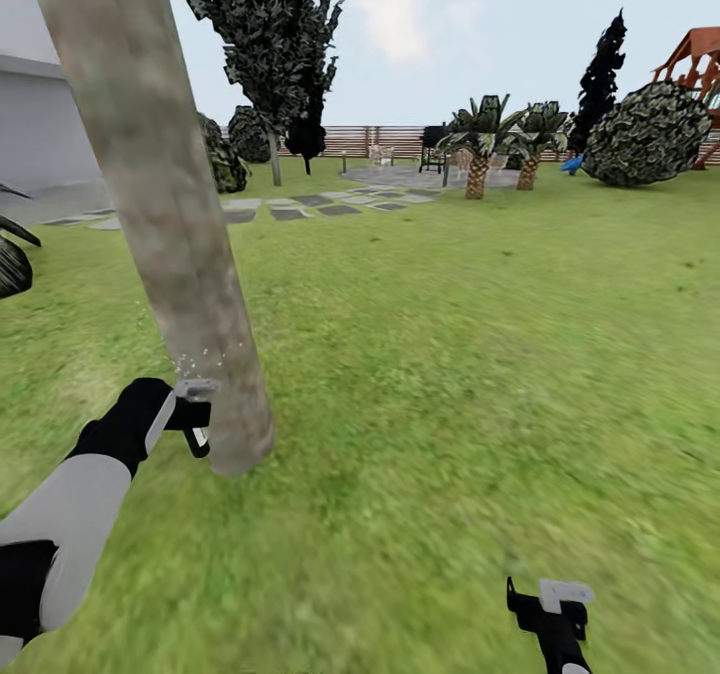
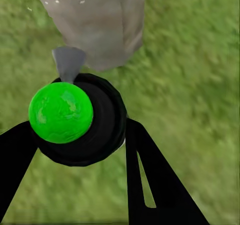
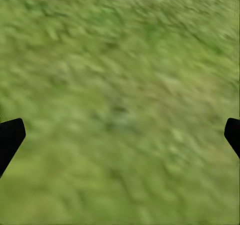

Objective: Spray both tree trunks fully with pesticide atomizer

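Note:
A thick grey-tan tree trunk [image 1: 160,204] leans up through the left of the head view. Its base [image 2: 95,25] stands in the grass [image 1: 450,374]. My left gripper [image 1: 200,419] is right beside that base, shut on the pesticide atomizer [image 2: 75,120], a round black bottle with a green cap. Its grey nozzle [image 2: 67,62] points at the trunk. Pale pesticide specks [image 1: 195,362] dot the bark just above the gripper. A second tall tree [image 1: 273,154] stands far behind. My right gripper [image 1: 550,604] hangs open and empty over grass [image 3: 120,85] at the lower right.
Grey stepping slabs [image 1: 320,204] lead to a paved patch. Two short palms [image 1: 478,169] and a big round bush [image 1: 648,134] stand by the slat fence [image 1: 360,139]. A grey wall [image 1: 40,124] and a dark plant [image 1: 12,254] are at the left. Lawn stretches wide to the right.

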Motion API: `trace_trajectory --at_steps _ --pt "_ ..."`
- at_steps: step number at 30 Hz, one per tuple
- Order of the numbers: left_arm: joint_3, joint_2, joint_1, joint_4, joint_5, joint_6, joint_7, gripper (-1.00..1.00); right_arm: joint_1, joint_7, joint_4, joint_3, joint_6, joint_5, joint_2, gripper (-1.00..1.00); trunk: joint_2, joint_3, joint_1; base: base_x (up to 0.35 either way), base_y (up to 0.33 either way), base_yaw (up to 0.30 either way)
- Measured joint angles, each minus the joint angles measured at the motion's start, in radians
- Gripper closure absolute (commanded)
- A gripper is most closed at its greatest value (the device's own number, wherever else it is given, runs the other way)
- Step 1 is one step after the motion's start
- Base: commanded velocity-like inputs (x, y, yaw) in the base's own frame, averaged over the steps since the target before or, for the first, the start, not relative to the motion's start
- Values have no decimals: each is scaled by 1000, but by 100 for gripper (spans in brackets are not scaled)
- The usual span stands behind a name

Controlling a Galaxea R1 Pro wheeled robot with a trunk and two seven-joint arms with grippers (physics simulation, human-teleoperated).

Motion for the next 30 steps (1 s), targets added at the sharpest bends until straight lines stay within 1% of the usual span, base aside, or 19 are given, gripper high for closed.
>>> trace_trajectory --at_steps 6,17,20,22,26,27,30 --pt "-7 -2 3 1 0 -1 1 100 0 0 0 0 0 0 0 -100 0 0 0 94 -277 247" --pt "-5 -4 4 5 -2 -3 8 100 0 0 0 0 0 0 0 -100 0 0 0 113 -274 24" --pt "2 3 6 15 -3 -7 37 100 0 0 0 0 0 0 1 -100 0 0 0 7 -274 226" --pt "3 21 12 17 -6 -10 50 100 0 0 0 0 0 0 1 -100 0 0 0 1 -274 272" --pt "7 49 44 17 -2 -13 52 100 0 0 0 0 0 0 2 -100 0 0 0 116 -261 277" --pt "7 52 47 17 2 -13 52 100 0 0 0 0 0 0 2 -100 0 0 0 183 -239 252" --pt "5 44 49 17 10 -15 52 100 0 0 0 0 0 0 1 -100 0 0 0 195 -233 113"
